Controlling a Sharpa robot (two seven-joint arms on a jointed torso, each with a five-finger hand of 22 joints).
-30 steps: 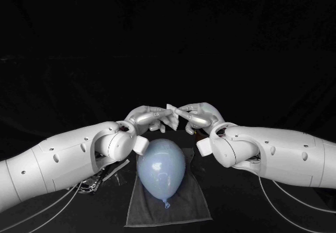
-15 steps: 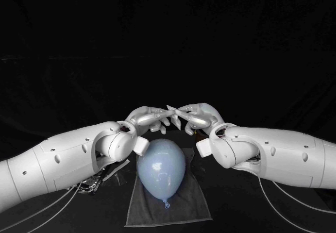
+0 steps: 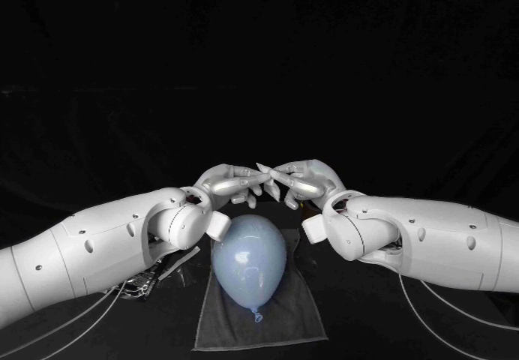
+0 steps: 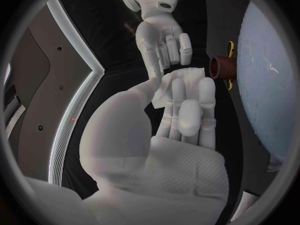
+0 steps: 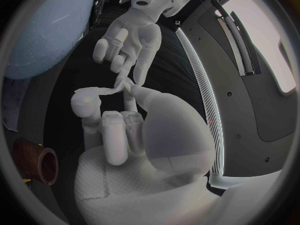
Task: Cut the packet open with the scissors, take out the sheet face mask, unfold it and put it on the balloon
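Left hand (image 3: pixel 230 182) and right hand (image 3: pixel 308 180) pinch the folded mask (image 4: pixel 179 81) between them
fingers of each closed on an edge, likely so pulling apart unfolds it; held just past the balloon (image 3: pixel 249 259), which lies on a towel (image 3: pixel 292 319) on the bench

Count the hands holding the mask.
2. The left hand pinches the folded mask from one side and the right hand from the other, past the balloon's far end.
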